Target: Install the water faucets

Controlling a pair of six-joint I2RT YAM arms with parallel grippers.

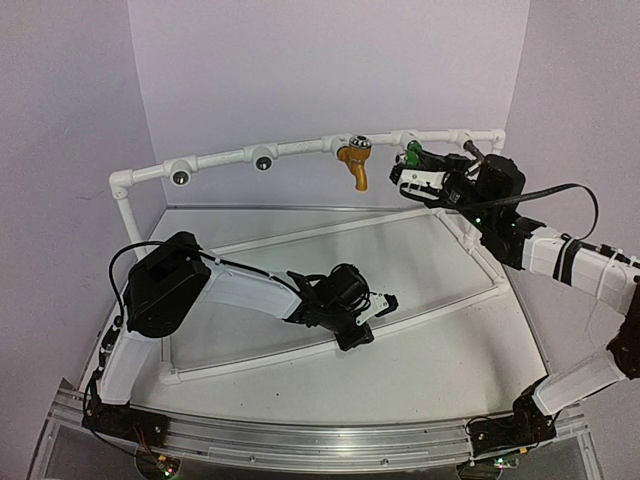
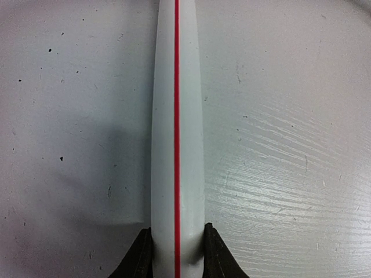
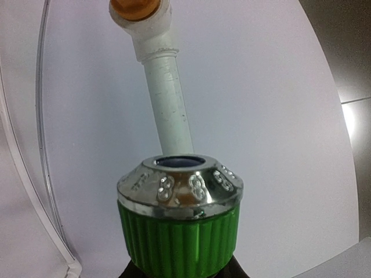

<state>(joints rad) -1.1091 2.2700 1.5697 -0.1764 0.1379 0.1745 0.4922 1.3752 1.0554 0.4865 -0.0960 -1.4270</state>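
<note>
Fingers (image 2: 139,263) of the left hand (image 2: 177,258) pinch a striped pipe (image 2: 177,116) from both sides, low over the desk (image 1: 440,350). Only the left wrist view shows the thin red line running the pipe's length and the scuffed, speckled desk surface around it. From above, that pipe is the near rail of a white pipe frame (image 1: 225,156), and the hand grips it about midway along. Farther back, the right hand (image 1: 410,163) is clamped on the green faucet (image 3: 177,231). It holds the faucet up at the frame's raised back rail, just right of the yellow faucet (image 1: 353,162), which hangs from the rail with its spout down. Only the right wrist view shows the green faucet's ribbed body and its silver cap (image 3: 179,185), stamped with raised marks like looped eights that are too small to read. Behind it a white tube rises to a fitting (image 3: 153,35) with an orange-brown part at the top edge. Whether the green faucet touches the rail cannot be told. Left of the yellow faucet, two sockets (image 1: 263,162) sit on the rail.
</note>
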